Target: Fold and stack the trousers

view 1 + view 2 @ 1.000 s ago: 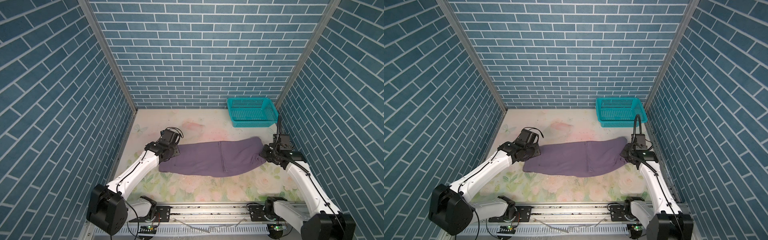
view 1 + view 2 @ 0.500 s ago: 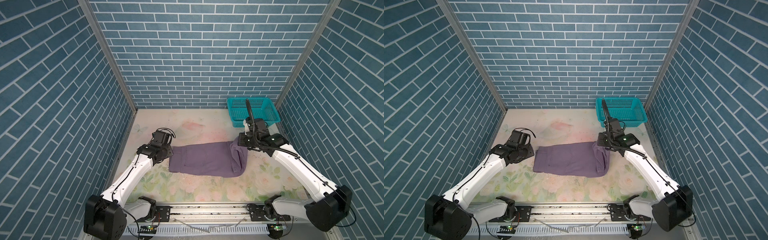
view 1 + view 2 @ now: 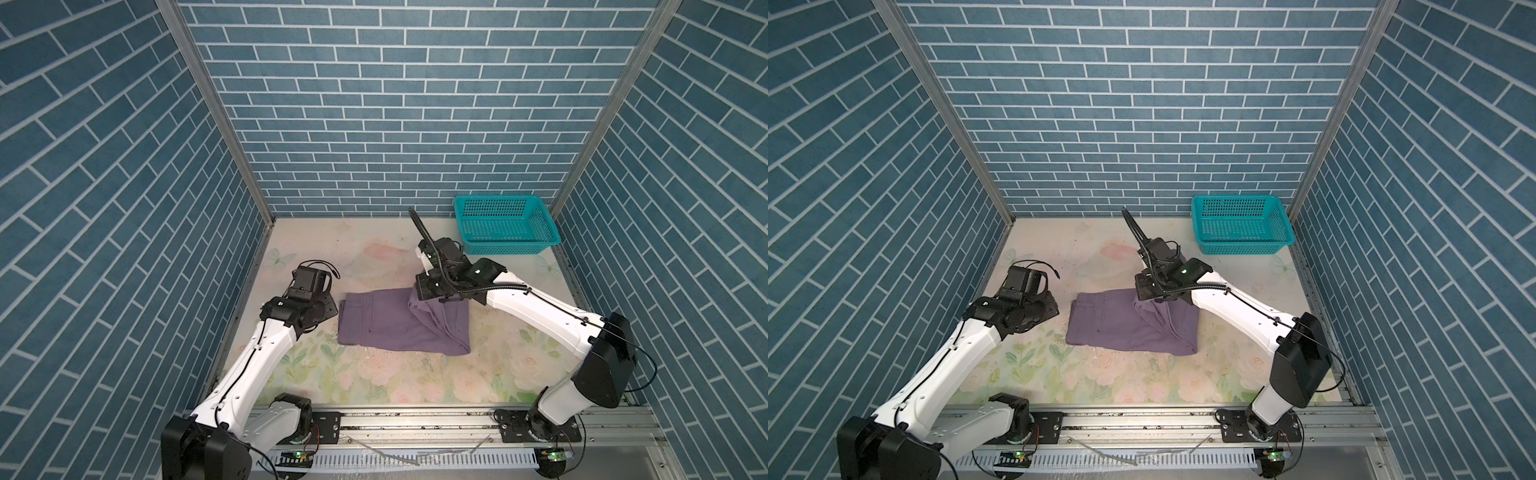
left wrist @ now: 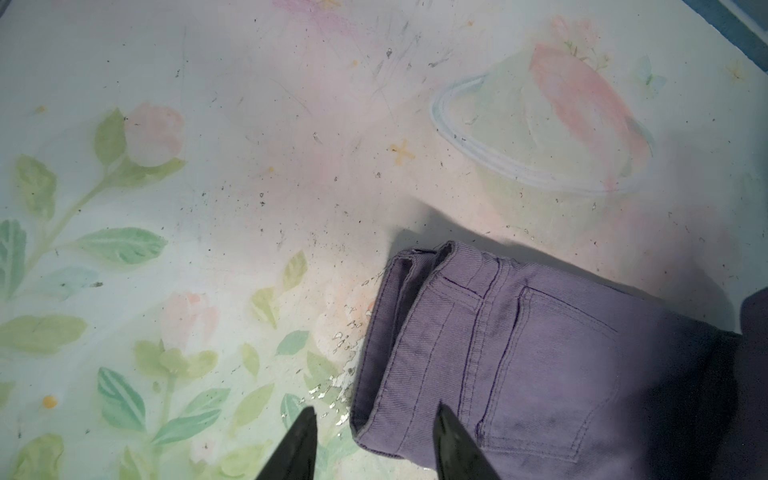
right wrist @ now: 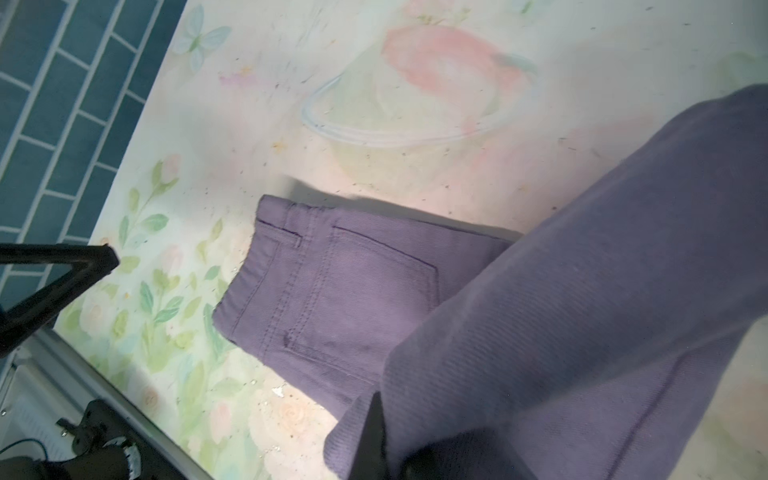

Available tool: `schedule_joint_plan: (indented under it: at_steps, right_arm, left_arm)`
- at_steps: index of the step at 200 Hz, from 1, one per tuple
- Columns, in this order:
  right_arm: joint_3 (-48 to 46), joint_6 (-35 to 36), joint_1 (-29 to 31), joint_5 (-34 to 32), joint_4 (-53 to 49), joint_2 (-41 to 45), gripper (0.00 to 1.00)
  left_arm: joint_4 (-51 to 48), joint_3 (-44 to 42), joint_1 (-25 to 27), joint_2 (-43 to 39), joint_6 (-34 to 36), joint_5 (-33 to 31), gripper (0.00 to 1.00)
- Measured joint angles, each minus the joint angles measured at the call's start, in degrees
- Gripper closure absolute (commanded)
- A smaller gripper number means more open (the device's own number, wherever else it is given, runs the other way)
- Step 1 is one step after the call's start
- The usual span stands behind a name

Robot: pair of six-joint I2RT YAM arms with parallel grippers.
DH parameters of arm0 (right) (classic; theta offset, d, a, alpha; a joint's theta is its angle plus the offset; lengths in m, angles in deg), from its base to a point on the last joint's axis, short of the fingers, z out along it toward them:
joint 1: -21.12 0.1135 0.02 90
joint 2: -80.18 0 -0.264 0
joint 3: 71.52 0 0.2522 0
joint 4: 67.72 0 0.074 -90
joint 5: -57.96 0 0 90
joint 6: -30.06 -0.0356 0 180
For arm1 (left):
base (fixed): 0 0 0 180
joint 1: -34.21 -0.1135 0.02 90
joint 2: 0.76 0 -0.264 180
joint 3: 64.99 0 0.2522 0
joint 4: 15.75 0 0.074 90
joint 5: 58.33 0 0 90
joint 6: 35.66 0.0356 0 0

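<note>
The trousers [image 3: 374, 324], dusty-purple twill with a stitched back pocket, lie mid-way across the floral table [image 3: 374, 374]. Their leg end is held up over the flat part by the right gripper [image 5: 395, 451], clamped on the cloth. The left gripper [image 4: 374, 415] hangs half open and empty at the waistband; cloth buries the right fingertips and hides the hems.

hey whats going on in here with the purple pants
Two robot arms are folding a pair of purple trousers on the floral table. The right gripper is shut on the leg end and holds it lifted above the middle of the trousers, so the cloth doubles over on the right. The left gripper is open by the waistband, gripping nothing. The teal basket sits at the back right, apart from the trousers.
</note>
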Motion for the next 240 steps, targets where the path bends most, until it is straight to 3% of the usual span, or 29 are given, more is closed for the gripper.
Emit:
schedule_joint_plan:
  at_steps: [65,112,214,220,232,240]
  right_arm:
    - [4.9,0.1,4.9,4.5,1.4,-6.5,1.0]
    - [7.3,0.2,7.0,6.1,1.6,-9.3,1.0]
    - [18.0,2.8,12.2,9.9,1.3,-21.4,1.0]
    - [18.8,2.9,12.5,10.3,1.2,-22.4,0.94]
    - [20.2,3.0,13.0,11.0,1.0,-24.5,0.69]
    - [20.6,3.1,13.2,11.5,1.0,-25.6,0.59]
  left_arm:
    - [3.9,-5.9,-0.1,3.3,-0.6,2.5,0.53]
    - [11.7,-11.3,-0.1,10.5,-2.4,4.4,0.6]
    - [20.8,-13.4,-0.1,16.4,-4.3,6.6,0.61]
    - [20.8,-13.4,-0.1,16.4,-4.3,6.6,0.61]
    - [20.8,-13.4,-0.1,16.4,-4.3,6.6,0.61]
    - [20.8,-13.4,-0.1,16.4,-4.3,6.6,0.61]
